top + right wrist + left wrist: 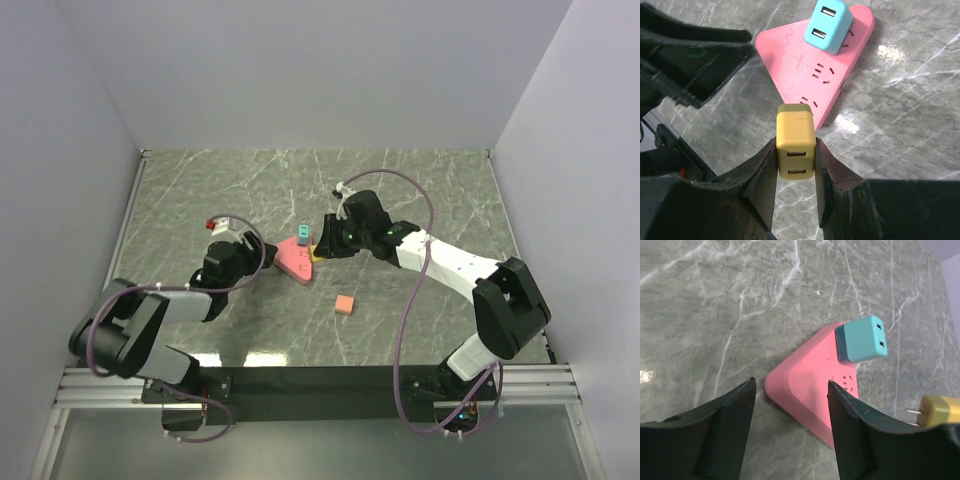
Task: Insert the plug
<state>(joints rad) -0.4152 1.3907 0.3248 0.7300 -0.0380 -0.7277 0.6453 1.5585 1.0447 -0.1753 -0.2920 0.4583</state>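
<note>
A pink triangular power strip (pixel 292 258) lies on the marble table. A teal plug (pixel 303 235) sits plugged into its far part. My right gripper (pixel 325 247) is shut on a yellow plug (pixel 796 140) and holds it just off the strip's right edge, its prongs pointing toward the strip (pixel 805 65). The teal plug (pixel 829 25) shows beyond it. My left gripper (pixel 791 384) is open and empty, its fingers straddling the strip's near-left corner (pixel 810 385). The left wrist view also shows the teal plug (pixel 862 339) and the yellow plug (pixel 940 410) at far right.
A small orange block (pixel 344 304) lies on the table in front of the strip. White walls enclose the table on three sides. The right arm's cable (pixel 420 260) loops over the arm. The left gripper's dark fingers (pixel 700 55) fill the right wrist view's upper left.
</note>
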